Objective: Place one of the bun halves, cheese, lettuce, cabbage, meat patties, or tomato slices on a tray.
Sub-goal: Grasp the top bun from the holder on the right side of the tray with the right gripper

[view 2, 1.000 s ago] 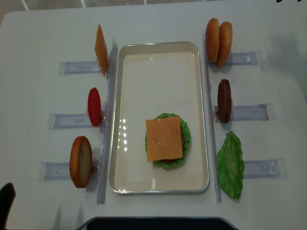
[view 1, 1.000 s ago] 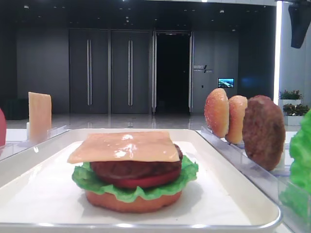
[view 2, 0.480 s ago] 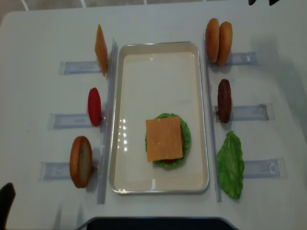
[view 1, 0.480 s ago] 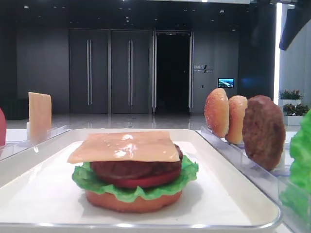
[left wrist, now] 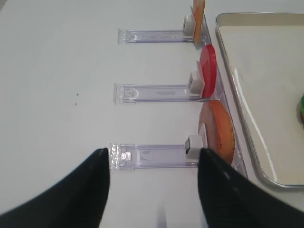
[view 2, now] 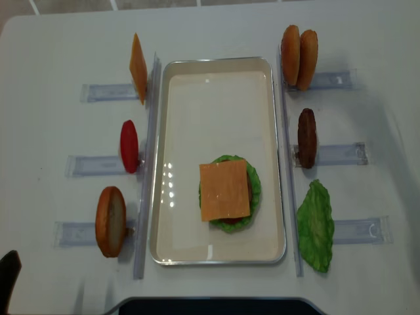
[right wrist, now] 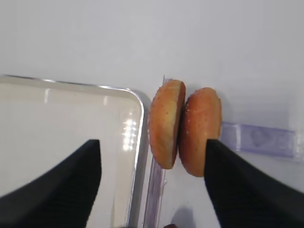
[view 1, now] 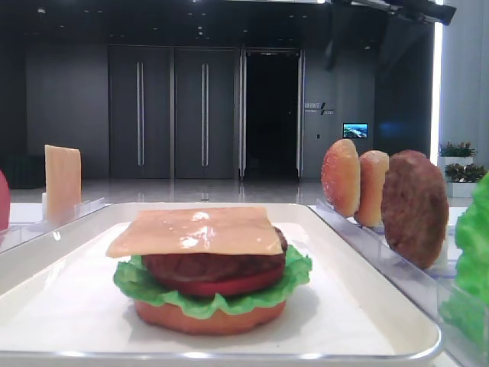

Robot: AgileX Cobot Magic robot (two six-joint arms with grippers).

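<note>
Right wrist view: right end effector [right wrist: 152, 185] has its jaws spread wide, nothing between them, looking down on the two upright buns. The seeded bun [right wrist: 200, 131] sits on the outer side, touching the paler bun [right wrist: 166, 123], which is nearest the tray [right wrist: 135, 142]. Both lean on a clear rack [right wrist: 259, 139] just outside the tray corner.

Step in hand, as I read it: lining up on the bun top. The stack on the tray already has bottom bun, lettuce [view 2: 251, 187], tomato, patty and cheese [view 2: 225, 190], so a top looks like the only layer missing. Next move calls for a descent that straddles only the seeded bun. The two buns touch, so the inner finger has no gap to slide into; it would need to wedge or come in from the outer edge. Risk: grabbing both, or tipping the paler one onto the tray rim.

Left end effector [left wrist: 154, 190] is also spread wide and empty, parked over the counter [left wrist: 57, 71] above the left racks. Near it: a bun bottom [left wrist: 218, 128] on edge, a tomato slice [left wrist: 207, 71] and a spare cheese slice [left wrist: 198, 9], all upright against their racks beside the tray.

On the right side in the overhead view: spare patty [view 2: 306, 138] upright on its rack, loose lettuce leaf [view 2: 315, 226] upright on its own rack near the tray's near corner. Neither is in the path from the buns to the stack. Tray floor between the buns and the burger is bare.
</note>
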